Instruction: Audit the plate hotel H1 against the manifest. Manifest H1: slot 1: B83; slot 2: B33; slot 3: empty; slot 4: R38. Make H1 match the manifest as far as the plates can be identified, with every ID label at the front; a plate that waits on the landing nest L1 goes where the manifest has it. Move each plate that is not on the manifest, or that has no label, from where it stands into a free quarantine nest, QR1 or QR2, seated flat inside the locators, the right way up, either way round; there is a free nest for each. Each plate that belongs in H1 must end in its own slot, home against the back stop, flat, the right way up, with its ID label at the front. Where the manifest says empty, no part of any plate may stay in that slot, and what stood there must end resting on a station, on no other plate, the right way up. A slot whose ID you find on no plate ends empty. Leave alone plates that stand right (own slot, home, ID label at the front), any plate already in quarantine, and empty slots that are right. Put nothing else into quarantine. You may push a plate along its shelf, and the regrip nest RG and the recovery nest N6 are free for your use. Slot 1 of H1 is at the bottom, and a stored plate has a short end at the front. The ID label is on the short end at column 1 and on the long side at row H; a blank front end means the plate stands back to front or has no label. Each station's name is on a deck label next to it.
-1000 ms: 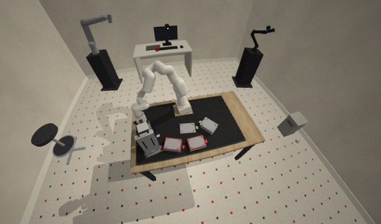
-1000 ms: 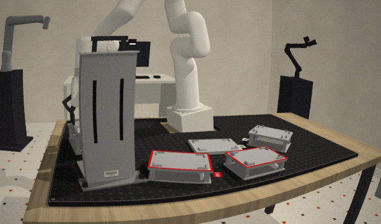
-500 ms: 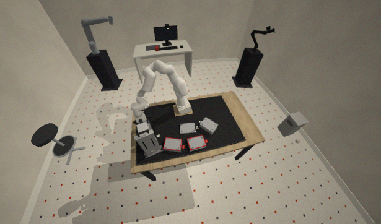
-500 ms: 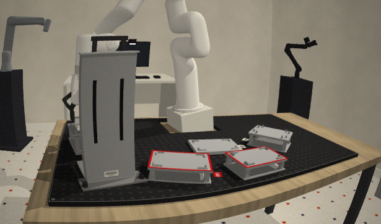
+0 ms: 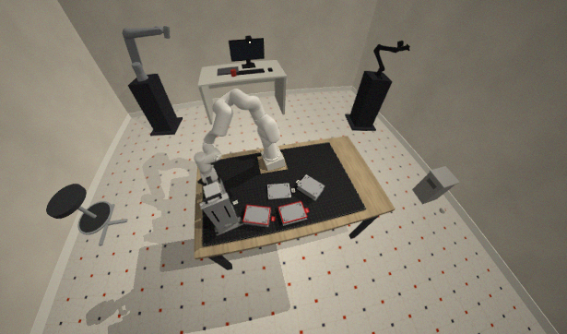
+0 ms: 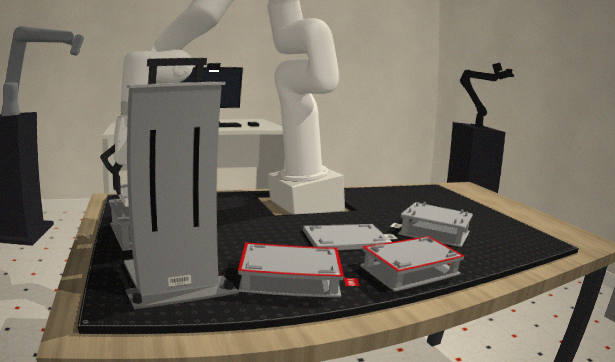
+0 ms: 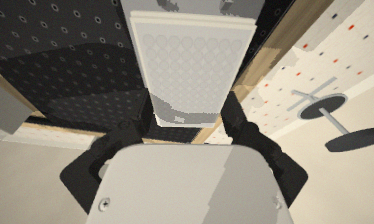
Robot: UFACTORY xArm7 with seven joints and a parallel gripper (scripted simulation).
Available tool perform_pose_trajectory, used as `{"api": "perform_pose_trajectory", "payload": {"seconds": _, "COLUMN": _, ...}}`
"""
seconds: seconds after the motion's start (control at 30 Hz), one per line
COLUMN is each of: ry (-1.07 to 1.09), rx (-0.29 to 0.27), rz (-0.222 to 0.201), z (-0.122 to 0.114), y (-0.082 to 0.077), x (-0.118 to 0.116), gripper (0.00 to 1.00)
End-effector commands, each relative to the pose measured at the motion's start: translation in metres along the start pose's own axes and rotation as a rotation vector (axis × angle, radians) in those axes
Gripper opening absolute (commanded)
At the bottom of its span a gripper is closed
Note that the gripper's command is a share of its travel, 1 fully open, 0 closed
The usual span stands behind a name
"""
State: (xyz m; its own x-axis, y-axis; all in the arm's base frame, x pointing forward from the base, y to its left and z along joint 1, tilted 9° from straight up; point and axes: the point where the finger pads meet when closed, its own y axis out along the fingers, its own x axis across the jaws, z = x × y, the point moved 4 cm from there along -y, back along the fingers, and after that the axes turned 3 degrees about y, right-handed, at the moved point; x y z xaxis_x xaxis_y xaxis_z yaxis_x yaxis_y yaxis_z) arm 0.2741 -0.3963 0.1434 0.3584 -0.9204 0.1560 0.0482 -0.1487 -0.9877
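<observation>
My gripper (image 7: 188, 99) is shut on a white well plate (image 7: 190, 70), gripping its two long sides near the near short end. That end face is grey with a small mark that I cannot read. The plate's far end reaches a grey structure at the top edge of the wrist view. In the top view the plate (image 5: 213, 190) sits level at the front of the grey plate hotel H1 (image 5: 221, 211), at the table's left edge. The exterior view shows the hotel's back wall (image 6: 173, 190), which hides the gripper, the plate and the slots.
Two red-edged quarantine nests (image 5: 256, 215) (image 5: 292, 213) stand empty to the right of the hotel. Two plain grey nests (image 5: 278, 191) (image 5: 310, 186) stand behind them, also empty. The arm's base (image 5: 273, 161) is at the back of the black deck. The table's left edge is close to the gripper.
</observation>
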Motion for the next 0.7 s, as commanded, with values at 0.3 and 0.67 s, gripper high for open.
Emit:
{"api": "perform_pose_trajectory", "payload": {"seconds": 0.3, "ry": 0.000, "rx": 0.001, "rz": -0.004, "z": 0.0004, "y": -0.0069, "x": 0.0014, "gripper": 0.00}}
{"api": "perform_pose_trajectory", "payload": {"seconds": 0.67, "ry": 0.000, "rx": 0.001, "rz": -0.004, "z": 0.0004, "y": -0.0122, "x": 0.0014, "gripper": 0.00}}
